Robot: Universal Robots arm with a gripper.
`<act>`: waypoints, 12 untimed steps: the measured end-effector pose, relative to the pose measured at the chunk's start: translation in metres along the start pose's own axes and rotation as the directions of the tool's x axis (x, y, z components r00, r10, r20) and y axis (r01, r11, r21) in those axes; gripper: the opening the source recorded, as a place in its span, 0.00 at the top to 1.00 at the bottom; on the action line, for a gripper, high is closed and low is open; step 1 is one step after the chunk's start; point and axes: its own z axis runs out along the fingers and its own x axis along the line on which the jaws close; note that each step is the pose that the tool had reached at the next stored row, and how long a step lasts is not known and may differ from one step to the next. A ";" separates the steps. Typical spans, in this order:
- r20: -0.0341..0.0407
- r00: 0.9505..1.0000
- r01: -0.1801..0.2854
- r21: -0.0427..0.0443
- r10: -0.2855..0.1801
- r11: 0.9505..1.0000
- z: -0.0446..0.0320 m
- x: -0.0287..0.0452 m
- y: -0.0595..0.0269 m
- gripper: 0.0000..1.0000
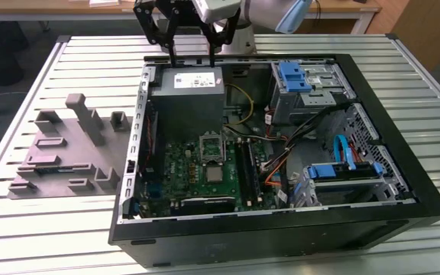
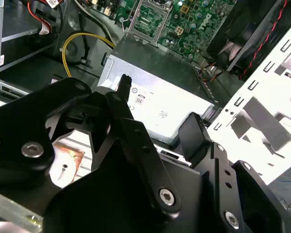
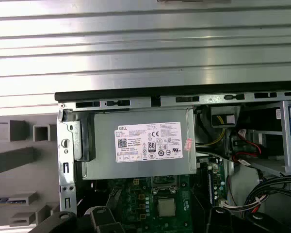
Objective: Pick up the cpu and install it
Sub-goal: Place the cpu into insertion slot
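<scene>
1. In the exterior view, a black two-fingered gripper (image 1: 193, 59) hung above the far edge of an open black computer case (image 1: 281, 243) lying on a slatted aluminium table (image 1: 52, 240). Its jaws stood wide apart and held nothing, over a grey metal power supply box (image 1: 185, 109). The cpu (image 1: 215, 170), a small flat square chip with a pale silvery top, lay on the green motherboard (image 1: 181, 166), in the socket, just beside its open metal frame (image 1: 212, 146) and well apart from the gripper. A grey plastic tray of upright blocks (image 1: 59, 166) sat on the table, to the exterior view's left of the case.
2. In the second wrist view, the black fingers (image 2: 136, 138) were spread, with the white-labelled power supply box showing in the gap between them. A yellow cable (image 2: 68, 53) curved beside the box.
3. In the first wrist view, the cpu (image 3: 166, 206) lay flat on the motherboard, with the socket's open metal frame between it and the power supply box.
</scene>
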 end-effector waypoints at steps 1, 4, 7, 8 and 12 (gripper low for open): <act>0.000 1.000 0.000 0.000 0.000 1.000 0.0000 0.0000 0.0000 0.34; 0.000 1.000 0.000 0.000 0.000 1.000 0.0000 0.0000 0.0000 0.34; 0.000 1.000 0.000 0.000 0.000 1.000 -0.0001 0.0000 0.0000 0.34; 0.000 1.000 0.000 0.000 0.000 1.000 0.0000 0.0000 0.0000 0.34; 0.000 1.000 0.000 0.000 0.000 1.000 0.0000 0.0000 0.0000 0.34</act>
